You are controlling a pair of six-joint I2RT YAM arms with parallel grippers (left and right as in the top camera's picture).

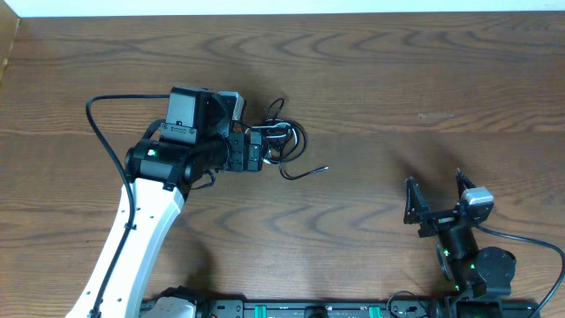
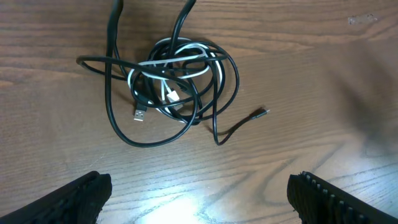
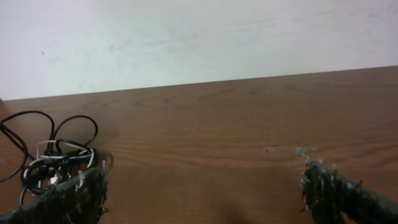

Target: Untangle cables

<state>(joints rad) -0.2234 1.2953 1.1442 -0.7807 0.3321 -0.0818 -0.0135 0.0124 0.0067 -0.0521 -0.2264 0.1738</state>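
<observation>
The cables (image 1: 281,141) lie in one knotted bundle left of the table's middle. In the left wrist view the bundle (image 2: 171,87) is several black loops around a white cord (image 2: 180,62). A silver plug (image 2: 139,115) sticks out at its left and a thin black tail (image 2: 242,127) trails right. My left gripper (image 1: 263,150) hovers over the bundle's near side, open, its fingers (image 2: 81,199) wide apart above bare wood. My right gripper (image 1: 435,196) is open near the front right, far from the cables (image 3: 56,158), which show at the left edge of its view.
The left arm's own thick black cord (image 1: 101,132) loops out to the left of the arm. The table's far edge meets a white wall (image 3: 199,37). Bare brown wood (image 1: 424,88) stretches across the right half and the back.
</observation>
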